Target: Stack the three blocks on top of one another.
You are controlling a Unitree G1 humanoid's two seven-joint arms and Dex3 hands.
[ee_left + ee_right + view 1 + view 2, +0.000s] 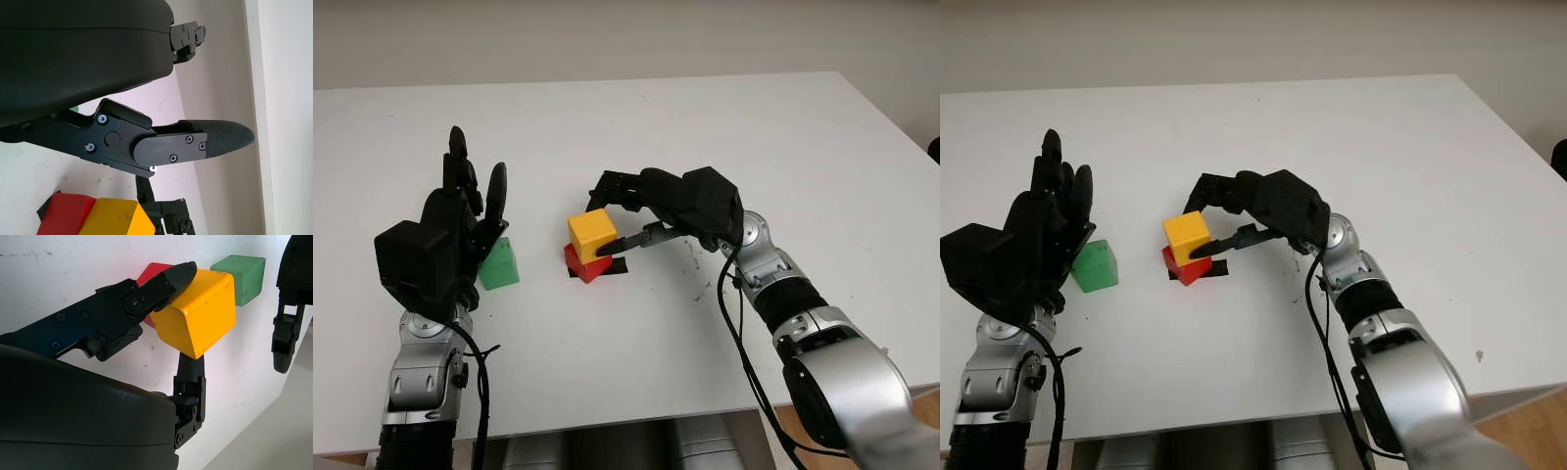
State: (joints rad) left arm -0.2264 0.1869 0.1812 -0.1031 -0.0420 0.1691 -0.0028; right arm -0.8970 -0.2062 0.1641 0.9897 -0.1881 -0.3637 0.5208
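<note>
Yellow, matte and slightly scuffed: yellow block (pixel 592 233) pinched in the right hand (pixel 628 217), one black finger (pixel 161 286) laid along its near face, other fingers (pixel 612 186) curled over the far side. Sits on top of the red block (pixel 584 264), turned a little so corners do not line up with the one beneath. Roughly cubic, so no clear long axis; one corner points toward 6 o'clock in the left eye view. Red block pokes out below at 7 o'clock of the yellow one, resting on a small black patch (pixel 617 265) on the table.

Green block (pixel 499 264) stands alone on the white table (pixel 705 127), at 9 o'clock of the stacked pair and well apart from it, just beside the left hand (pixel 445 230). Plain painted faces, softened edges, upright on the tabletop.

Left hand raised at 9 o'clock of the green block, open, holding nothing, fingertips (pixel 457 142) aimed toward 12 o'clock. Hard black plastic shell with visible screws and a textured pad (pixel 225 137) on one fingertip. Silver metal forearms (pixel 842 377) with black cables along them. Smooth white tabletop, a few faint dark marks (pixel 700 266) near the right wrist.
</note>
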